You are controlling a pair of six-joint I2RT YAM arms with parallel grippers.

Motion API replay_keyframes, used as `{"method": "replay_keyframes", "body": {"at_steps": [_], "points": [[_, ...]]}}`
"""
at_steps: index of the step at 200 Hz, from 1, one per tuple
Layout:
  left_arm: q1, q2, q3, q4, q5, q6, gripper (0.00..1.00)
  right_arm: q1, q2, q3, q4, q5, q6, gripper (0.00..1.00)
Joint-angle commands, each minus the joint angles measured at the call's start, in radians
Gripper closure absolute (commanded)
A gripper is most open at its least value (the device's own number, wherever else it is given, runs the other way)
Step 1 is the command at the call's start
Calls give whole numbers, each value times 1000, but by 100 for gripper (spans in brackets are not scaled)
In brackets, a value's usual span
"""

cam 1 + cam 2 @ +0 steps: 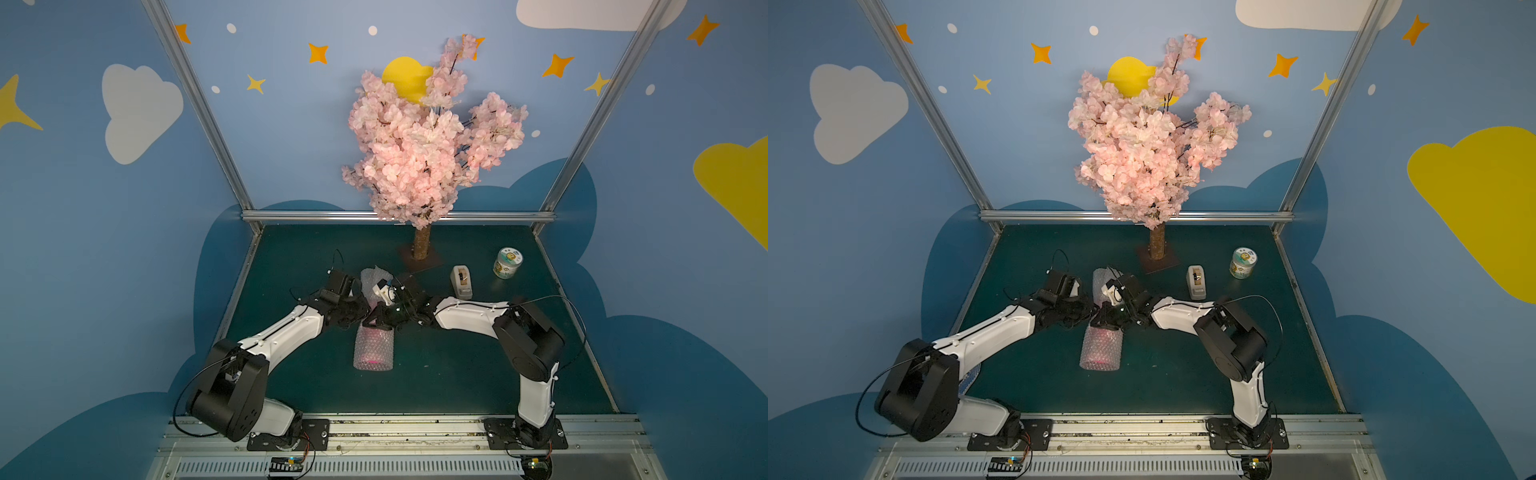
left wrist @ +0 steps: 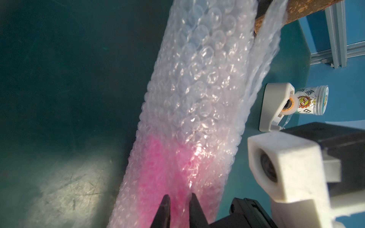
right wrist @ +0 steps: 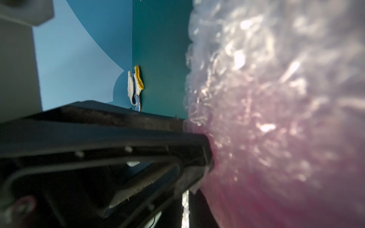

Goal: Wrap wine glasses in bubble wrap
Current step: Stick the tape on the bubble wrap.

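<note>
Left arm [image 1: 282,332] and right arm [image 1: 469,316] meet over the bubble wrap [image 1: 373,347]. The left gripper [image 2: 178,197] pinches it, and the right gripper [image 3: 206,158] touches it, jaws unclear.

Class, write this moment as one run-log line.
goblet: rolled inside bubble wrap, lying on table | left gripper: pinching wrap | right gripper: against wrap, grip unclear

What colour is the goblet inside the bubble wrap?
Hot pink; the goblet shows best in the left wrist view.

Looks dim and blue-tinted in both top views, posts [image 1: 199,104] splayed by the wide lens, shows white glints on the bubble wrap [image 2: 197,88] and a pale lit patch on the table [image 2: 65,183] in the left wrist view, and goes blurred at close range in the right wrist view.
</note>
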Motion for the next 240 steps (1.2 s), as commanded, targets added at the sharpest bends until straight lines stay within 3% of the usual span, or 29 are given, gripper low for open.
{"method": "replay_keyframes", "body": {"at_steps": [1, 154, 240], "points": [[7, -21, -14, -5, 3, -1, 81, -5, -76, -6, -21, -2, -18, 89], [11, -30, -12, -9, 12, 1, 82, -41, -61, -59, -10, -20, -38, 90], [33, -105, 0, -131, -50, 51, 66, -70, -56, -48, -44, -21, -57, 89]]}}
